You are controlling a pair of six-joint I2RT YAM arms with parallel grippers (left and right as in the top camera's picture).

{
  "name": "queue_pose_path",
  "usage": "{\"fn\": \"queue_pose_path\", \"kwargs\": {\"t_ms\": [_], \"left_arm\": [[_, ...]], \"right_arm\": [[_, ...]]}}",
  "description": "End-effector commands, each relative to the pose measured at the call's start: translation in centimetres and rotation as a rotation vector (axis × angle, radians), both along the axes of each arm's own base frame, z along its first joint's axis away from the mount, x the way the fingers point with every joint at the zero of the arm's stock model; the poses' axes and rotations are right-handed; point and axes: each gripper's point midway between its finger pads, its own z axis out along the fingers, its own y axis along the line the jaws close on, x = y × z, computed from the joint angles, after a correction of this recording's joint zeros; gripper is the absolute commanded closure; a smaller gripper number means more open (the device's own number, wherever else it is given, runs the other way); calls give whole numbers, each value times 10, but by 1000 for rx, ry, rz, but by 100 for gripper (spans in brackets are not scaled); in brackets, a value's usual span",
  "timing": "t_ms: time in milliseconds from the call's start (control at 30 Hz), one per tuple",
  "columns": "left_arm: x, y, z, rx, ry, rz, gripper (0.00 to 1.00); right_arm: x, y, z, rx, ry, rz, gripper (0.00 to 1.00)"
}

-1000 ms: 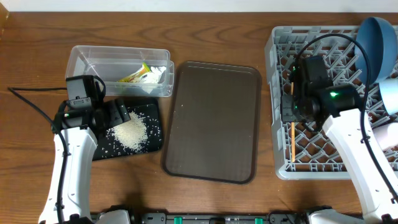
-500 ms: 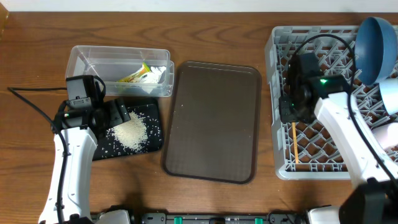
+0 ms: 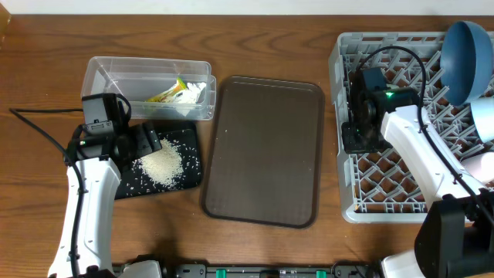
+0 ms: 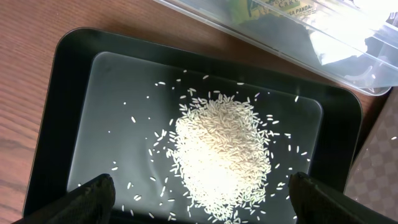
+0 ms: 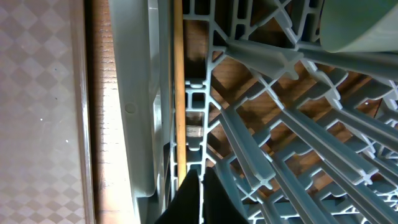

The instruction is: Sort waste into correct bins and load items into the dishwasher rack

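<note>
Logged: right gripper [image 5: 200,193] clenched, pinch unconfirmed | wooden stick [image 5: 179,87] – near end at those fingertips, lay inside dishwasher rack [image 5: 134,124] along its wall; judged light, stiff, snappable, best pinched near an end | left gripper [image 4: 202,186] – spread, empty, over rice heap [image 4: 217,155].

White rice [image 3: 160,164] heaps in the black bin [image 3: 190,144] toward the left edge of the table [image 3: 46,54]; wrapper [image 3: 167,95] and tissue [image 3: 197,90] lie in the clear tub [image 3: 100,71] behind. The stick [image 5: 180,93] runs along the left wall of the rack [image 3: 386,194].

- Overhead: bright, even light with soft shadows, sharp throughout.
- Left wrist: white glare on the clear tub [image 4: 339,25] at one o'clock.
- Right wrist: dimmer, with the rack [image 5: 134,124] slightly soft.
</note>
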Motion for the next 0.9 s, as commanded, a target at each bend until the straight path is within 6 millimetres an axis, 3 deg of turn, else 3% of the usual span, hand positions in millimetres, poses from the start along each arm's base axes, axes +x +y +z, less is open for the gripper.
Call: {"fn": "queue_pose_path", "kwargs": {"t_ms": [0,100,167,333,400,533,667,867], "left_arm": [[0,2,4,8,-10,6,8],[0,2,4,8,-10,5,8],[0,2,4,8,-10,5,9],[0,2,4,8,-10,6,9],[0,2,4,8,-10,5,9],[0,2,4,7,-10,6,9],[1,0,4,-6,-13,3,8],[26,-43,19,-290,-140,-6,8]], "right_arm": [[-2,2,5,26,-15,-13,94],[-1,5,22,55,-70,-13,92],[0,5,38,67,-130,-21,84],[13,2,85,120,-344,-92,49],[20,2,100,155,-414,-121,27],[32,1,114,218,-492,-134,1],[38,-12,116,249,-507,-174,1],[38,-39,116,297,-502,-188,1]]}}
